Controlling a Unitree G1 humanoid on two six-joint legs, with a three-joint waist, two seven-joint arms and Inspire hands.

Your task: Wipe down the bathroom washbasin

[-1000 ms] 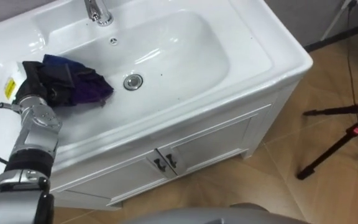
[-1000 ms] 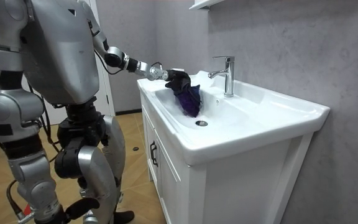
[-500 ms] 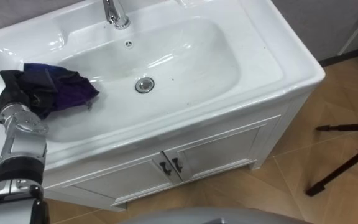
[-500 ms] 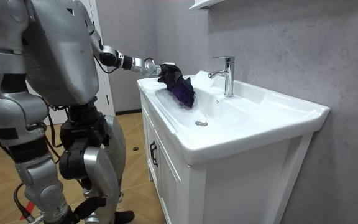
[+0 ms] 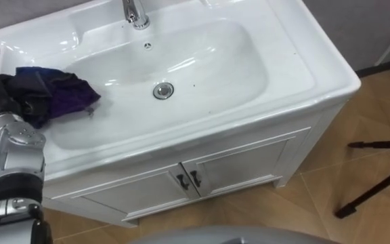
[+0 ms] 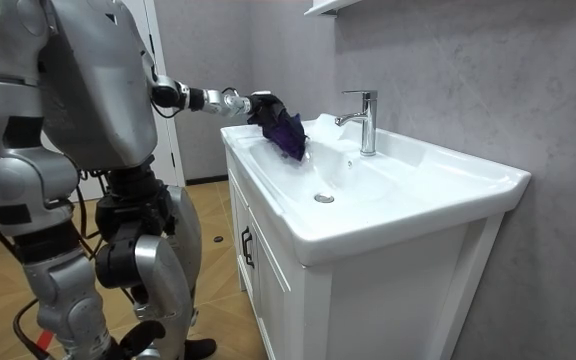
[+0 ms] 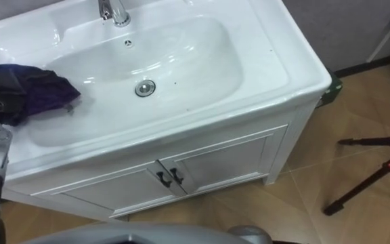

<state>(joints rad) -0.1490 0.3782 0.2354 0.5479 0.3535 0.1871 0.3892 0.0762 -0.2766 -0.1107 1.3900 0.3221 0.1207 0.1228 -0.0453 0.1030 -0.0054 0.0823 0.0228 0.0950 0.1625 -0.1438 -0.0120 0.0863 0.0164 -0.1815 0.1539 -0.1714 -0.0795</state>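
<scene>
**Left eye view.** A white basin sat on a cabinet with two doors. The left hand was at the basin's left rim, its fingers clamped on a bunched dark purple cloth. The cloth spread from the hand over the left slope of the bowl. It lay well left of the drain and did not touch it. The faucet stood at the middle of the far rim. A black tripod stood on the floor to the right.

**Right eye view.** The layout was the same: the cloth was on the left slope, clear of the drain.

**Room view.** The robot stood upright at the basin's front, on the room view's left, with its left arm stretched level over the rim. The hand gripped the top of the cloth, and the rest hung down into the far end of the bowl, apart from the faucet.
</scene>
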